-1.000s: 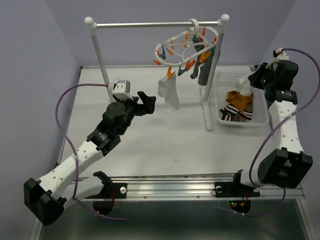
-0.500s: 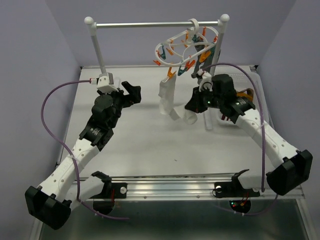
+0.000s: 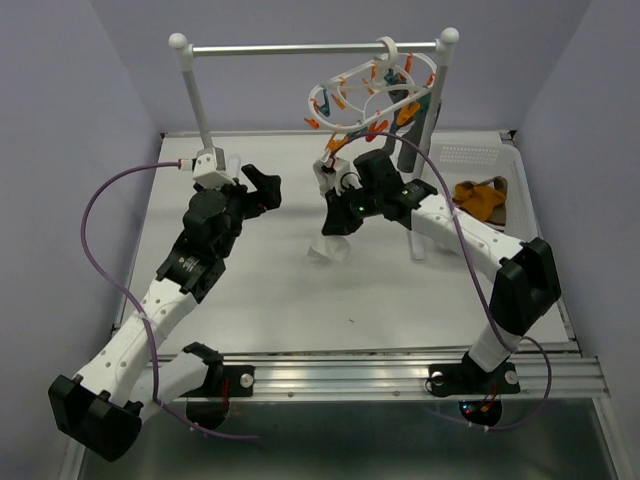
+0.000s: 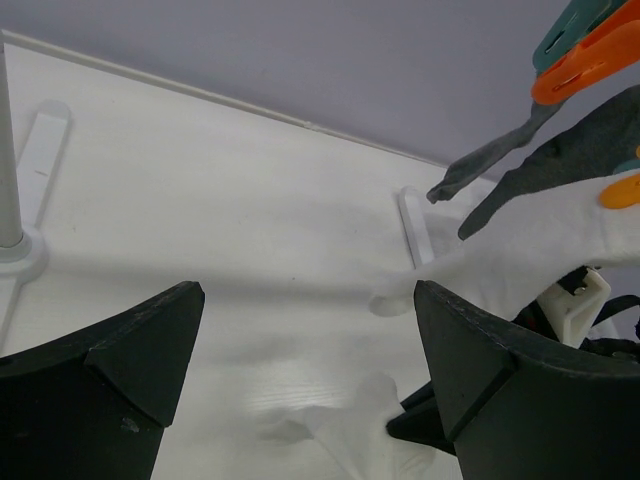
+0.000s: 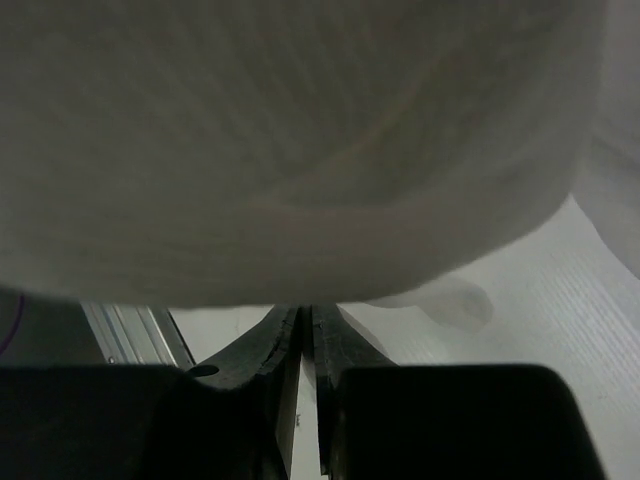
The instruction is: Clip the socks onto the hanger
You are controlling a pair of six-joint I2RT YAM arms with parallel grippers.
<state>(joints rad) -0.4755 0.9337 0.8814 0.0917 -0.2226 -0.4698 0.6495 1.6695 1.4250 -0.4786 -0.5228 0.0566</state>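
**Arms**
- The left arm is stretched from its base at the near left toward the rail stand (image 3: 310, 47). The left gripper (image 3: 264, 186) is held above the table (image 3: 250, 300), pointed to the right at the hanging laundry. Its jaws are spread wide and nothing is seen between them.
- The right arm is bent at the elbow on the right side, and its forearm is laid across to the left, passing in front of the stand's right post. The right gripper (image 3: 333, 225) is angled downward below the hanger (image 3: 322, 97), right at the white sock (image 4: 540, 240).
- In the right wrist view the fingers are seen drawn narrow, with only a thin slit between them, and white fabric fills the view above them. The tips are lost under the cloth, so it cannot be told whether any of it is pinched.

**Task items**
- The hanger is hooked on the rail near the right post and tilted, with orange and teal clips dangling from it.
- The white sock is seen hanging from an orange clip (image 4: 620, 190). A second white sock is at the right gripper's fingers, low near the tabletop.
- A dark grey sock (image 4: 590, 150) is hung just behind the hanging white one.
- A mustard sock (image 3: 480, 197) is seen lying in the white basket (image 3: 470, 152) at the far right.
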